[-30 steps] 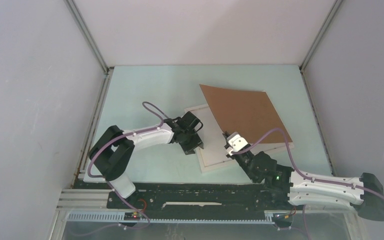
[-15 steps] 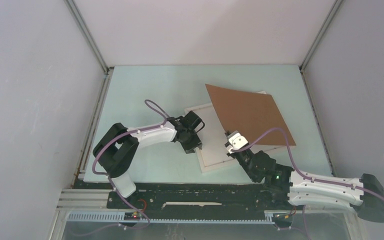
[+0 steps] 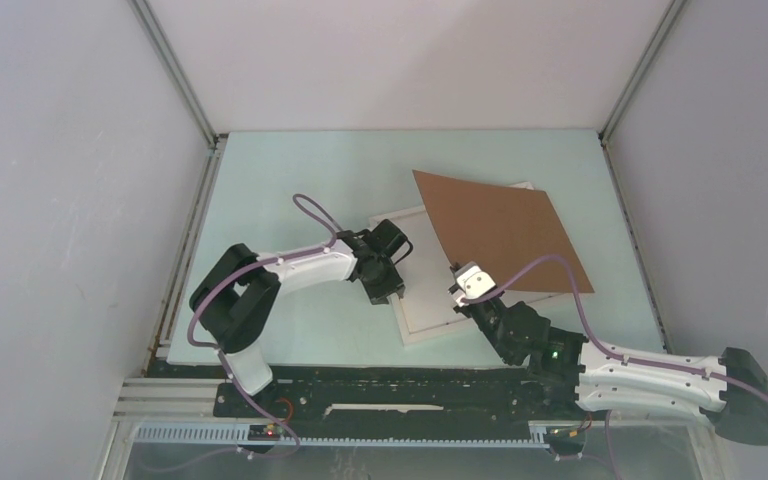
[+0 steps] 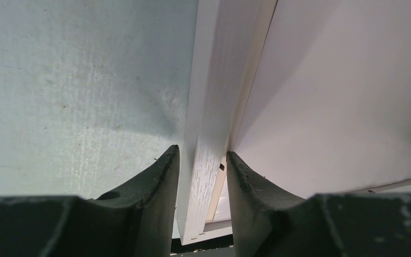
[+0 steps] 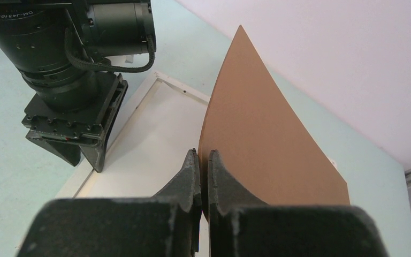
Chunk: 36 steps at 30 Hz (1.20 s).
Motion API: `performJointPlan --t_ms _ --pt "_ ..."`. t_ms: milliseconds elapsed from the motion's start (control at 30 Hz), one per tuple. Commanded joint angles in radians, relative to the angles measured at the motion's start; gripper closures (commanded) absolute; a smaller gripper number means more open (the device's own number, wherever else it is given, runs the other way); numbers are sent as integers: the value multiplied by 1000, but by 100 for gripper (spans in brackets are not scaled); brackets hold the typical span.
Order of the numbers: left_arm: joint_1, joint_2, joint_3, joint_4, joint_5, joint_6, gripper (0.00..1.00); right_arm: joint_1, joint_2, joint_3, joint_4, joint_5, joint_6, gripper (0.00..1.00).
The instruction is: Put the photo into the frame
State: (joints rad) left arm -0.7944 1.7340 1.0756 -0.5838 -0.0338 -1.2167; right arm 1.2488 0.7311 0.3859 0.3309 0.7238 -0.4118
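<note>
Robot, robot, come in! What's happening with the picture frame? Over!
Left gripper pinching the frame rail. Right gripper shut on brown backing board, tilted above frame. Photo not in sight.

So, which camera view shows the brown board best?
The top external view: it shows the whole outline of the brown board, partly over the frame. The right wrist view shows it steeply foreshortened, its near edge pinched by the right gripper. The left wrist view shows none of it.

- The backing board (image 3: 500,235), pinched by the right gripper (image 5: 203,159), tilts over the frame (image 3: 428,308), blocking its right half.
- The left gripper (image 4: 202,160) occupies the frame's left rail.
- The table (image 3: 290,180) left of the frame lies open.
</note>
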Motion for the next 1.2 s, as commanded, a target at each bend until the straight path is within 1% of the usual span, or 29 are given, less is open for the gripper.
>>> performJointPlan --t_ms 0,67,167,267,333,367,433,467,500,567,600,667,700,767,833,900,967,1033,1100,1167 --pt "-8 -55 20 4 -22 21 95 -4 -9 2 59 -19 168 100" --pt "-10 -67 9 6 -23 20 100 -5 -10 2 63 -18 169 100" --pt "-13 -77 -10 19 -32 25 100 -7 -8 3 64 -19 170 100" --pt "-18 -96 -55 95 -24 32 100 -9 -4 2 66 -22 171 100" --pt "-26 -100 -57 105 -40 64 100 -8 -4 2 66 -20 171 100" --pt "-29 -99 -50 90 -54 72 97 -9 -8 2 65 -19 173 100" --pt "-29 -101 -58 83 -61 75 50 -10 -12 2 63 -20 179 100" --pt "-30 -111 -74 93 -65 71 32 -11 -13 2 63 -19 181 100" --pt "-30 -124 -95 112 -69 66 21 -12 -12 2 65 -21 182 100" --pt "-29 -148 -126 143 -75 68 13 -11 -12 3 65 -21 183 100" --pt "-29 -160 -133 146 -84 72 11 -12 -13 2 63 -21 185 100" --pt "-32 -179 -144 147 -107 77 10 -12 -19 2 56 -22 189 100" --pt "-32 -181 -147 148 -107 77 14 -12 -22 2 54 -21 189 100" --pt "-36 -174 -147 150 -99 69 29 -12 -24 3 50 -23 188 100" --pt "-48 -155 -131 144 -98 59 31 -13 -27 2 48 -23 190 100" --pt "-53 -126 -103 99 -100 47 32 -12 -29 2 46 -22 189 100" --pt "-53 -87 -70 59 -111 45 41 -12 -34 2 45 -24 191 100" --pt "-53 -61 -41 39 -115 52 45 -13 -35 2 42 -25 191 100" --pt "-54 -43 -22 28 -119 55 55 -14 -38 2 37 -24 192 100" --pt "-54 -31 -2 15 -130 57 57 -14 -41 2 34 -25 193 100"
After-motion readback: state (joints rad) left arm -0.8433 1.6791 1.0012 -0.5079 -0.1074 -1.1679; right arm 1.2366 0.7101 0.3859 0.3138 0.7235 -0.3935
